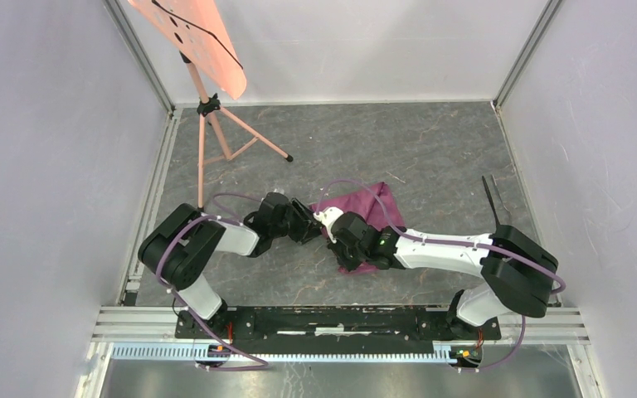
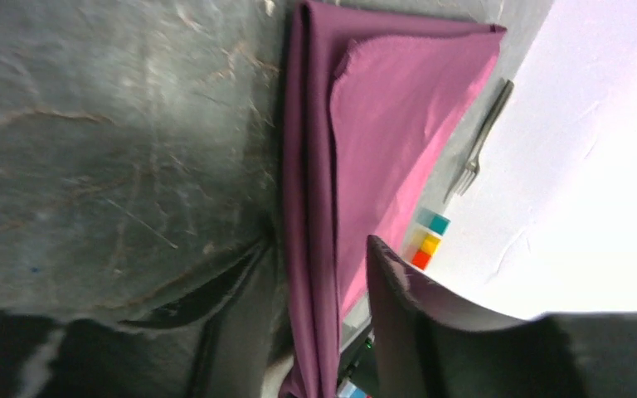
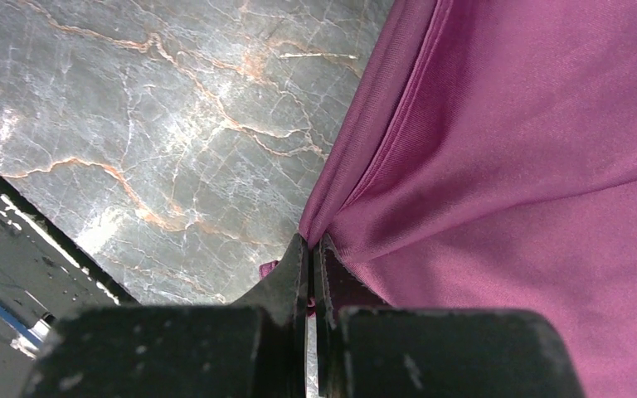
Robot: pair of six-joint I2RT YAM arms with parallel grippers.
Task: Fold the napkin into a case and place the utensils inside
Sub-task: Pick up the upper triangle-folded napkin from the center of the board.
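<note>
Currently the soft plum-maroon fabric napkin [image 1: 375, 201] lies partly folded on the grey marbled table top [image 1: 440, 149], near the middle, where the two arms meet. The right gripper [image 3: 311, 246] has its dark fingers pressed together on a bunched edge of the cloth, pinching it just above the table. The left gripper [image 2: 319, 249] is closing with its fingers partly open, straddling the napkin's long folded edge, not clamped on it. A slim silvery metal fork [image 2: 483, 148] lies flat on the table to the robot's right, apart from the napkin.
</note>
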